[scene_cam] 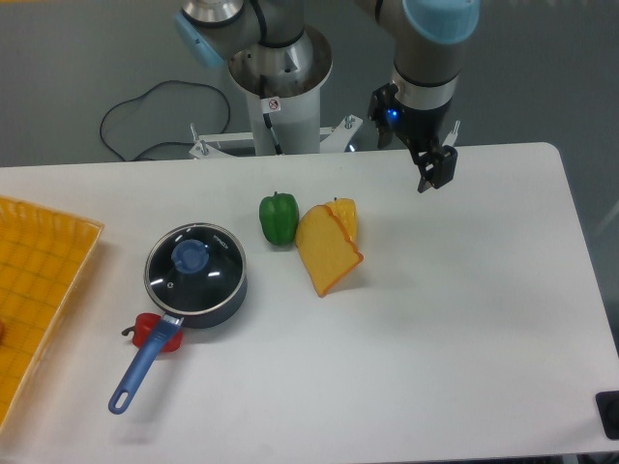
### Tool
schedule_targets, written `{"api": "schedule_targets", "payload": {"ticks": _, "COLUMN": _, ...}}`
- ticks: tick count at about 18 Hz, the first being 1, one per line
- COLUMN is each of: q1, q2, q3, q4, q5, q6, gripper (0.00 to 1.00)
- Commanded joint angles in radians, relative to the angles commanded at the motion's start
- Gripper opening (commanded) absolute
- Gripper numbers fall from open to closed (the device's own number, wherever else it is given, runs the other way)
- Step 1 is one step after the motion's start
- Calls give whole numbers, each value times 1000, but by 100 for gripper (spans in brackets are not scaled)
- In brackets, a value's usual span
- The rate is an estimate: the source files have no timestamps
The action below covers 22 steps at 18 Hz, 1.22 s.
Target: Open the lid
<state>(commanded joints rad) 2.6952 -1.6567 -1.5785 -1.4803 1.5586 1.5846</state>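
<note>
Camera: claw (435,174) jaws indistinct

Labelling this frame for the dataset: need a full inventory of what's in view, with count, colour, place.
lid: 1, glass with metal rim and blue knob, seated on the saucepan, table left of centre
saucepan: 1, dark blue with long blue handle pointing to the near left
red item: 1, red, partly under the pan handle; cannot tell what it is
green pepper: 1, green, table centre
cheese wedge: 1, yellow-orange, right beside the pepper
yellow tray: 1, yellow, left edge
table: 1, white
cable: 1, black, floor behind the table
end effector: 1, black, above the far right of the table, holding nothing; jaw state unclear
</note>
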Motion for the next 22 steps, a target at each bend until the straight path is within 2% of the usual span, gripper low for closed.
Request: {"api": "schedule_targets", "payload": {"ticks": 22, "q1": -55, "q2": -23, "q3": -38, "q4": 2, "q5": 1, "q6": -64, "gripper": 100}}
